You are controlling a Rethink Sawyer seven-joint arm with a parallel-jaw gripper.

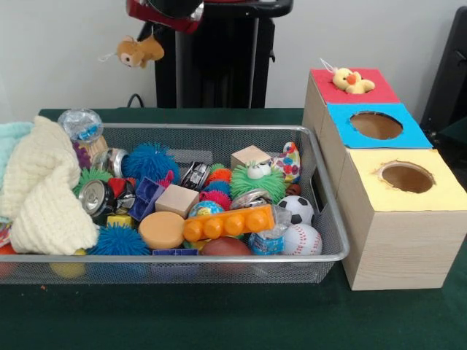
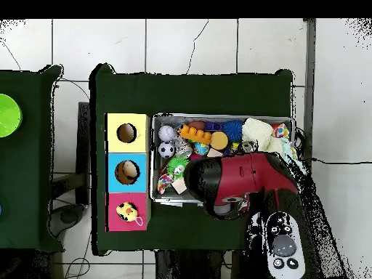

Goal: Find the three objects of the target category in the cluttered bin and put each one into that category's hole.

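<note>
A small brown plush bear [image 1: 141, 51] hangs in the air above the far left part of the wire bin [image 1: 332, 219]. My gripper [image 1: 147, 34] is shut on its top, just under the red arm end [image 1: 164, 11]. A yellow plush duck [image 1: 350, 80] lies on the red-topped box [image 1: 325, 91], also seen as the duck [image 2: 127, 211] from overhead. The blue box's hole [image 1: 376, 125] and the yellow box's hole [image 1: 406, 177] stand open. In the overhead view the red arm [image 2: 240, 182] covers the gripper and the bear.
The bin holds a cream knitted cloth [image 1: 44, 186], crushed cans [image 1: 95, 197], blue spiky balls [image 1: 149, 160], an orange brick [image 1: 228, 222], wooden blocks [image 1: 176, 199], a soccer ball [image 1: 296, 209] and a baseball [image 1: 301, 239]. A green bowl [image 2: 6, 115] sits on a neighbouring table.
</note>
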